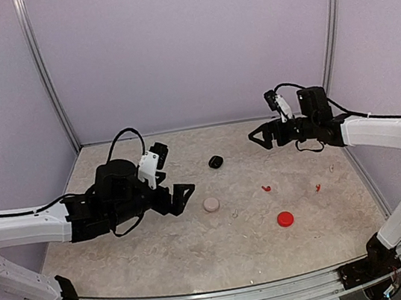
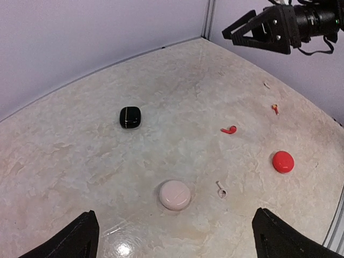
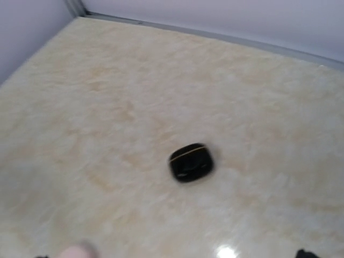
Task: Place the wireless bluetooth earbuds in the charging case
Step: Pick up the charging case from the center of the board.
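Your left hand [image 1: 181, 200] hung released, empty; whitish earbud [image 1: 235, 213] lay right of it, just past pale case [image 1: 211, 204]. Your right hand [image 1: 259, 138], also released, stood farther off.

On the table [image 1: 126, 259]: far case [image 1: 216, 162] toward the back; middle case [image 1: 212, 204] before it, left earbud [image 1: 235, 213] just right; further right, middle earbud [image 1: 266, 187] and right earbud [image 1: 318, 188], near case [image 1: 285, 219] before them.
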`<state>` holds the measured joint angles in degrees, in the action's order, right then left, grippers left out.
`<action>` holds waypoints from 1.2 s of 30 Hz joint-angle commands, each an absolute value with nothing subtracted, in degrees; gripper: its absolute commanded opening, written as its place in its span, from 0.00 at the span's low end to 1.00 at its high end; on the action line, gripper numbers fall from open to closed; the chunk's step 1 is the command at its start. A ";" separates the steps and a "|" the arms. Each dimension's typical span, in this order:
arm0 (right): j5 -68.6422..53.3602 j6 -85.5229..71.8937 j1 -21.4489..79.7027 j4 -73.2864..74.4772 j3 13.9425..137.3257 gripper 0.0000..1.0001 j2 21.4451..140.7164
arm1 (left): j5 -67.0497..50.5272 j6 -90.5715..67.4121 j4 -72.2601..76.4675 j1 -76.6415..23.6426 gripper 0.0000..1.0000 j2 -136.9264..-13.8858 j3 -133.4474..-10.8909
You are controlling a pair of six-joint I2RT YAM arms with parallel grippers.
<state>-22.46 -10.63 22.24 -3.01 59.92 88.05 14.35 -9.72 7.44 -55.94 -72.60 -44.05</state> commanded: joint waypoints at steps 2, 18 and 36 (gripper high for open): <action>-33.95 -11.70 20.92 -6.31 55.33 0.99 80.07 | 0.57 -2.26 8.16 -53.99 0.99 -80.19 -45.98; -39.15 -11.72 20.92 -7.27 41.31 0.99 65.09 | -18.68 7.31 16.47 -45.01 0.86 -98.79 -48.23; -45.48 -10.18 20.92 -8.87 38.74 1.00 64.85 | -26.87 15.81 16.98 -40.43 0.75 -112.65 -57.03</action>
